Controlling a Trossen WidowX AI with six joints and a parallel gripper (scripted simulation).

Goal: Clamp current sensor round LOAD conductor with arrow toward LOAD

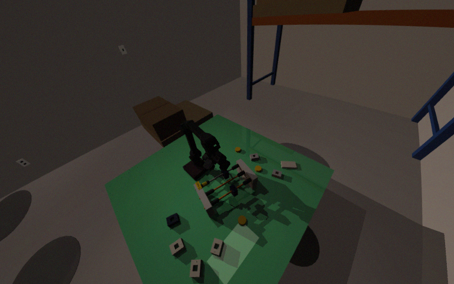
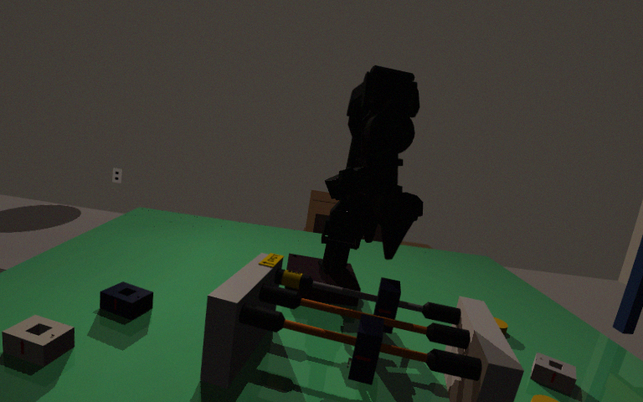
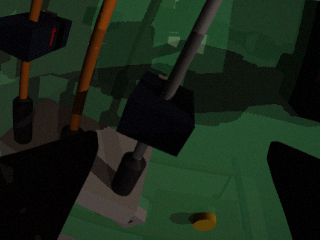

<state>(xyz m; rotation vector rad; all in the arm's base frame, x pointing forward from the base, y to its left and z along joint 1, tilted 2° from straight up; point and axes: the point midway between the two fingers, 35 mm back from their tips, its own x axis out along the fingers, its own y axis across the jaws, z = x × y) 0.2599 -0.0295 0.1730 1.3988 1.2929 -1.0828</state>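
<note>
A rack with two grey end blocks (image 2: pixel 226 312) (image 1: pixel 203 198) carries three conductors. The rear grey conductor (image 2: pixel 351 292) (image 3: pixel 195 40) has a yellow band (image 2: pixel 290 278) beside the yellow LOAD tag (image 2: pixel 270 259) (image 1: pixel 198 184). A dark navy sensor (image 2: pixel 388 297) (image 3: pixel 156 120) sits round this grey conductor as a closed block. A second navy sensor (image 2: pixel 365 348) (image 3: pixel 34 36) (image 1: pixel 233 190) sits on the front orange conductor. My gripper (image 2: pixel 365 251) (image 3: pixel 186 146) is open and empty. It hangs a little above the sensor on the grey conductor and does not touch it.
Loose blocks lie on the green table: a navy one (image 2: pixel 126 298) (image 1: pixel 172 219) and grey ones (image 2: pixel 38 337) (image 1: pixel 177 247) (image 2: pixel 552 373). Yellow discs (image 1: pixel 242 219) (image 3: pixel 204 220) lie near the rack. Cardboard boxes (image 1: pixel 167 120) stand behind the arm's base.
</note>
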